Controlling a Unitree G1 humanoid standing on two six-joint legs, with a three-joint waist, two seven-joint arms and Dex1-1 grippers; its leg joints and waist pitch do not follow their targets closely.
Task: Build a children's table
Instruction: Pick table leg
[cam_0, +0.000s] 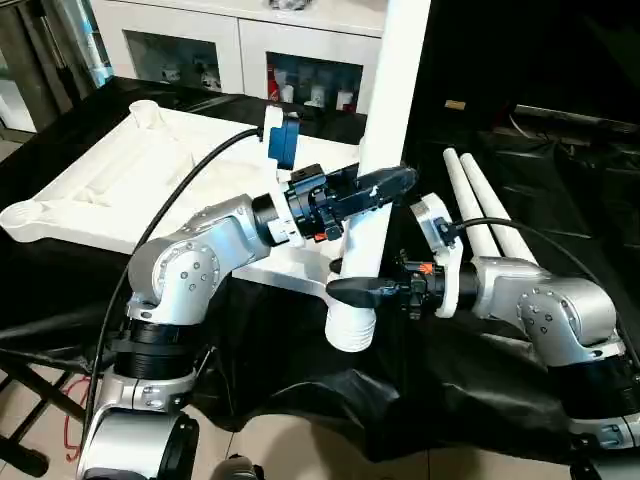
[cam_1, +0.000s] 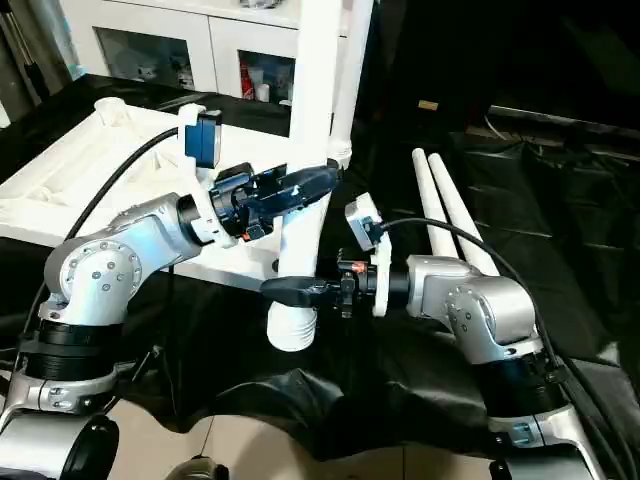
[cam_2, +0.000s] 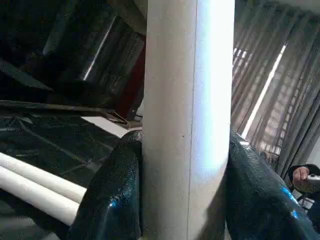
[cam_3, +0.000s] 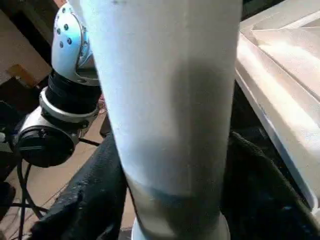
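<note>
Between the two arms, an upright table leg (cam_0: 385, 150) was pinched high by the left gripper (cam_0: 372, 188) and low, above its flared end, by the right gripper (cam_0: 362, 291), beside the tabletop (cam_0: 110, 185).

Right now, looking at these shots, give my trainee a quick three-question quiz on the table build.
1. True or false: the tabletop lies with its ribbed underside up.
2. How many spare legs lie on the black cloth by the right arm?
3. Which claw grips the upright leg higher up: A left, B right?

Key:
1. True.
2. Two, side by side.
3. A. The left claw is shut on the leg at mid-height; the right claw's fingers flank it low, just above the flared end.
</note>
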